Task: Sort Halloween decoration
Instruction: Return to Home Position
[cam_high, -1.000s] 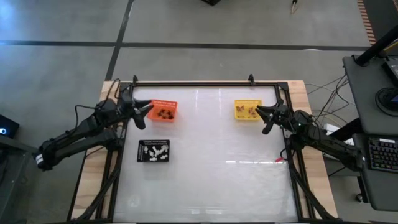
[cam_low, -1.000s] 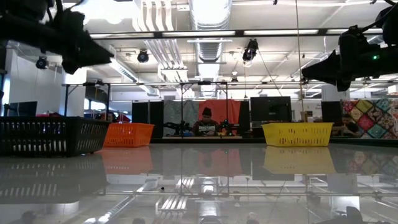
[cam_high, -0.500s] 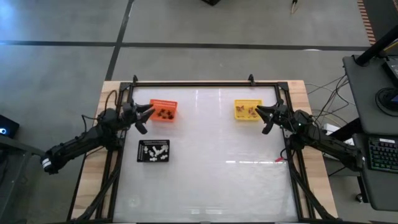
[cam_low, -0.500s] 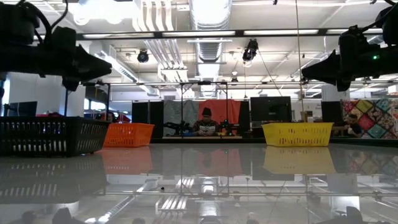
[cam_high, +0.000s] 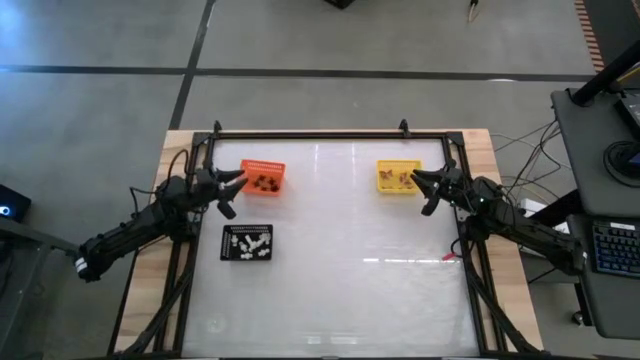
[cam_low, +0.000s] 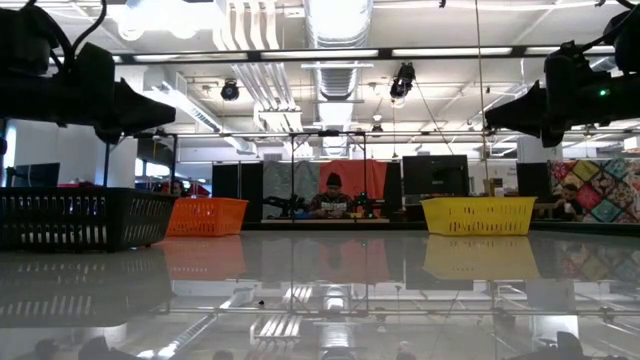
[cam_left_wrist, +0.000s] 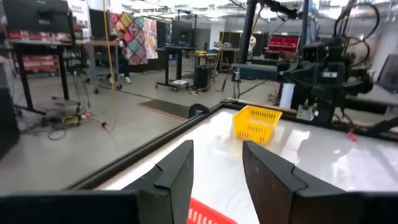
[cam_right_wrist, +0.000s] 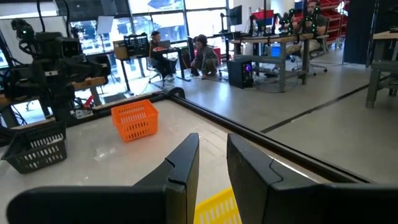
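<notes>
The Halloween decoration lies in three small trays on the white table. Dark trinkets (cam_high: 265, 182) fill the orange tray (cam_high: 262, 166) at the far left. Brownish ones (cam_high: 400, 179) are in the yellow tray (cam_high: 398, 165) at the far right. White ones (cam_high: 248, 243) sit in the black tray (cam_high: 228, 244), nearer on the left. My left gripper (cam_high: 233, 190) stands open, level, just left of the orange tray. My right gripper (cam_high: 424, 190) stands open, level, just right of the yellow tray. Neither has anything between its fingers (cam_left_wrist: 180, 168) (cam_right_wrist: 186, 162).
A black frame rail (cam_high: 310, 134) runs along the table's far edge, with posts at the sides. The middle and near part of the white tabletop (cam_high: 350, 280) lies between the arms. Beyond the table a person (cam_low: 332, 195) sits at a desk.
My left gripper has come down and drawn back a little toward the table's left edge, away from the orange tray, ending level. Its fingers have stayed apart. The trays and trinkets have not moved.
</notes>
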